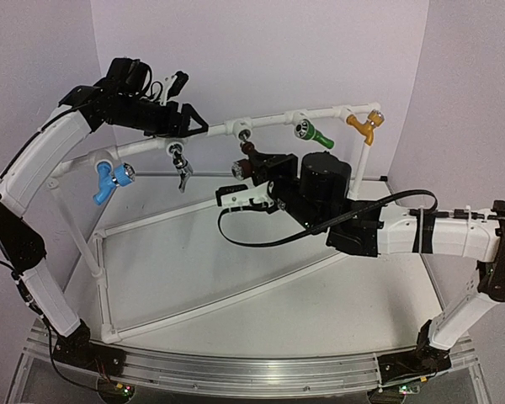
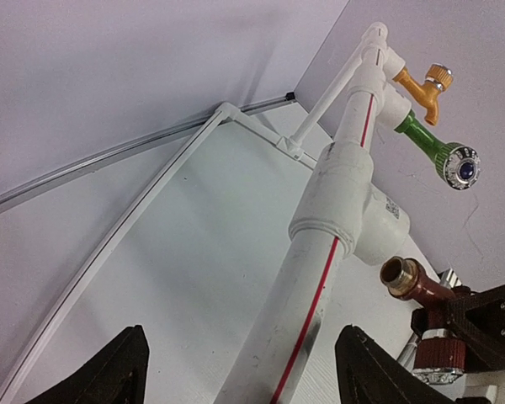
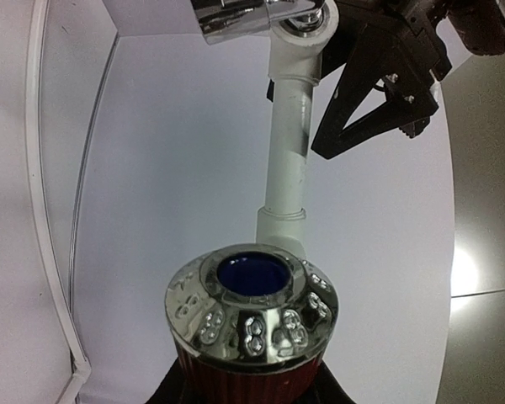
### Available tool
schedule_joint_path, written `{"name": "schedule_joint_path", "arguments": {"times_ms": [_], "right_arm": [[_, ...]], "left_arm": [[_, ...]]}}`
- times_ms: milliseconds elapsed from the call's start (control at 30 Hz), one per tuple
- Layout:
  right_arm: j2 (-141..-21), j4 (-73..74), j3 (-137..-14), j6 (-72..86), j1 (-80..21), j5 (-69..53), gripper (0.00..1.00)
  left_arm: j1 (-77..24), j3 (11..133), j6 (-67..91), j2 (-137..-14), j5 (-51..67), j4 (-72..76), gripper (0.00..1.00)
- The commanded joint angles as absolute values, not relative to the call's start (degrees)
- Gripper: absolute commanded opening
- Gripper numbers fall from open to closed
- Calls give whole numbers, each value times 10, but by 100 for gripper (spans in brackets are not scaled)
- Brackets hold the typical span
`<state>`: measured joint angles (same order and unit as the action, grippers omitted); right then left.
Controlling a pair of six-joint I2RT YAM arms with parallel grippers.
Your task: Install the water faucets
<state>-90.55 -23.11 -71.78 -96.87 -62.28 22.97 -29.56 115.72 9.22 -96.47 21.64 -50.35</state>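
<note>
We are finding the right fingers (image 2: 473, 318) clamped on the dark brown, silvery-knobbed faucet (image 2: 419, 290), its brass end just beside the white plastic tee fitting (image 2: 379, 227); the left fingers (image 2: 114, 374) are standing apart, straddling the white pipe (image 2: 307, 290).

I'm looking at plain lilac walls (image 1: 261, 50) closing round the back of my white table (image 1: 337, 320), aluminium rail (image 1: 236, 370) along its near edge.
</note>
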Motion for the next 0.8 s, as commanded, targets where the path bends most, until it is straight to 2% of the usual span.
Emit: {"name": "schedule_joint_path", "arguments": {"times_ms": [0,133,467,767], "right_arm": [[-907,-279,-758,-942,-612,216,0],[-910,-273,-769,-933,-609,209,0],[-935,-250,-801,-909,-602,198,0],[-937,-264,-779,-875,-593,211,0]], "left_arm": [[-300,1124,70,-990,227,-570,80],[-300,1128,63,-1003,222,-570,77],[-300,1135,61,-1006,220,-573,62],[-300,1131,60,-1002,220,-573,59]]}}
